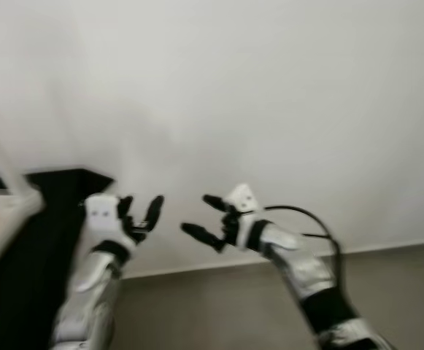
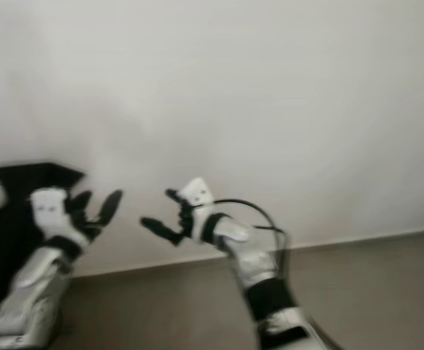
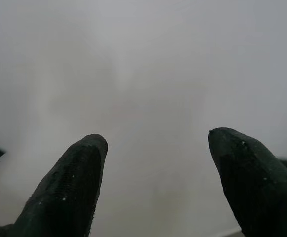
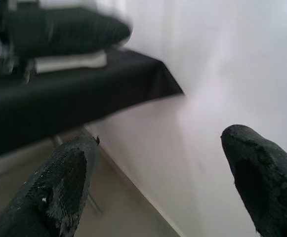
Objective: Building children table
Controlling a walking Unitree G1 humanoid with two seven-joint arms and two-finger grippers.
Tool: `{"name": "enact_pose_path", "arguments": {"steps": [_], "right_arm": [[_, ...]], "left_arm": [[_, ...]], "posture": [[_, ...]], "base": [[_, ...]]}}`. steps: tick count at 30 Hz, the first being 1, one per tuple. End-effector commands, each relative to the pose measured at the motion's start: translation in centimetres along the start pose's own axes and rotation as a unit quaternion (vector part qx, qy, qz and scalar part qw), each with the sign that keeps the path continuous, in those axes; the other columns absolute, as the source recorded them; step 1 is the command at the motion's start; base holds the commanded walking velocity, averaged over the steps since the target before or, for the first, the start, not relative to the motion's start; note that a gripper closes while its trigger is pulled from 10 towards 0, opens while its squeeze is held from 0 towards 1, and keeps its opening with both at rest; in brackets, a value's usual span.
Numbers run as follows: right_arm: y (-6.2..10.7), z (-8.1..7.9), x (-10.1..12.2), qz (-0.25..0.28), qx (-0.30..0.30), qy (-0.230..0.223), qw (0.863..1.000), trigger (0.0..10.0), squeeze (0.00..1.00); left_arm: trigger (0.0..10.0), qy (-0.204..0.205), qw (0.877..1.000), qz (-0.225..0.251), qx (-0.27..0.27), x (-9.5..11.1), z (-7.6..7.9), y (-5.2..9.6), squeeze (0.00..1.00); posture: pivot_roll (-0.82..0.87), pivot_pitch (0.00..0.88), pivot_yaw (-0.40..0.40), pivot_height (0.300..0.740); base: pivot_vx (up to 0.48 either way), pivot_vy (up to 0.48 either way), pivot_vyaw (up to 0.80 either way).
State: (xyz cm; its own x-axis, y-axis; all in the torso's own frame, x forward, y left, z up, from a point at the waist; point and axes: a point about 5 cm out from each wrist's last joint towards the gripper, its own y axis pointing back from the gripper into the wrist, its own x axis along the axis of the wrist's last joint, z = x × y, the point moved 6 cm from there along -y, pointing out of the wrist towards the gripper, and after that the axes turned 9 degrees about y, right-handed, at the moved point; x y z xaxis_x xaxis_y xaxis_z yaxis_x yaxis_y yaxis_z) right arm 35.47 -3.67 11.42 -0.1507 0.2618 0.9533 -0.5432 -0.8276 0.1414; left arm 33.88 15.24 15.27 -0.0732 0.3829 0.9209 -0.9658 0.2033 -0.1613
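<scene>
Home rm: white wall (image 1: pixel 270 87), skirting (image 1: pixel 387 246), black-draped table (image 4: pixel 74 89).

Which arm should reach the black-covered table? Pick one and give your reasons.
Left, probably. The left gripper hangs open right beside the black-covered table, at the robot's left; the right gripper, also open, is farther off, before the bare wall.

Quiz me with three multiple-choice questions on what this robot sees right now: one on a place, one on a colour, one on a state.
1. Where is the black-covered table?
A. at the robot's left, against the wall
B. at its right
C. behind a chair

2. What colour is the wall?
A. blue
B. white
C. red

3. How are the two grippers?
A. both open, holding nothing
B. both shut on a board
C. one holds a screw

Answers: 1 A, it fills the left edge of the head views. 2 B, plain white above the floor. 3 A, the left gripper and right gripper show spread fingers.
</scene>
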Motion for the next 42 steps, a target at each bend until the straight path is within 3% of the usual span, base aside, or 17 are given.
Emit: {"name": "enact_pose_path", "arguments": {"steps": [1, 3, 6, 22, 29, 42], "right_arm": [[0.4, 0.0, -0.1, -0.005, 0.004, 0.018, 1.000, 10.0, 0.00], [0.5, -0.4, -0.2, -0.008, 0.025, 0.029, 0.999, 10.0, 0.00], [0.6, -0.9, -0.1, -0.006, 0.055, 0.033, 0.998, 10.0, 0.00], [0.8, -2.1, 1.0, 0.026, 0.131, 0.040, 0.990, 10.0, 0.00], [0.2, -1.7, 0.9, 0.016, 0.137, 0.063, 0.988, 10.0, 0.00], [0.0, -1.6, 0.8, 0.031, 0.122, 0.033, 0.992, 10.0, 0.00]], "left_arm": [[10.0, -0.006, 1.000, -0.007, -0.004, -0.4, 0.3, 0.0, 0.00], [10.0, -0.008, 1.000, -0.002, 0.004, -0.4, 0.3, -0.2, 0.00], [10.0, -0.015, 1.000, 0.001, 0.011, -0.3, 0.3, -0.3, 0.00], [10.0, -0.032, 0.999, 0.000, 0.005, -0.3, 0.6, -0.5, 0.00], [10.0, -0.055, 0.998, 0.010, 0.002, 0.0, 0.9, -0.4, 0.00], [10.0, -0.053, 0.999, 0.008, 0.005, -0.2, 0.6, -0.2, 0.00]], "posture": [[-0.10, 0.000, -0.035, 0.740], [-0.08, 0.000, -0.116, 0.740], [-0.06, 0.000, -0.137, 0.740], [-0.06, 0.000, -0.081, 0.740], [-0.04, 0.000, -0.078, 0.740], [-0.06, 0.000, -0.044, 0.740]], "base": [[0.394, 0.000, 0.80], [0.154, 0.000, 0.80], [0.000, 0.000, 0.80], [0.000, 0.000, 0.80], [0.000, 0.000, 0.80], [0.000, -0.037, 0.80]]}}
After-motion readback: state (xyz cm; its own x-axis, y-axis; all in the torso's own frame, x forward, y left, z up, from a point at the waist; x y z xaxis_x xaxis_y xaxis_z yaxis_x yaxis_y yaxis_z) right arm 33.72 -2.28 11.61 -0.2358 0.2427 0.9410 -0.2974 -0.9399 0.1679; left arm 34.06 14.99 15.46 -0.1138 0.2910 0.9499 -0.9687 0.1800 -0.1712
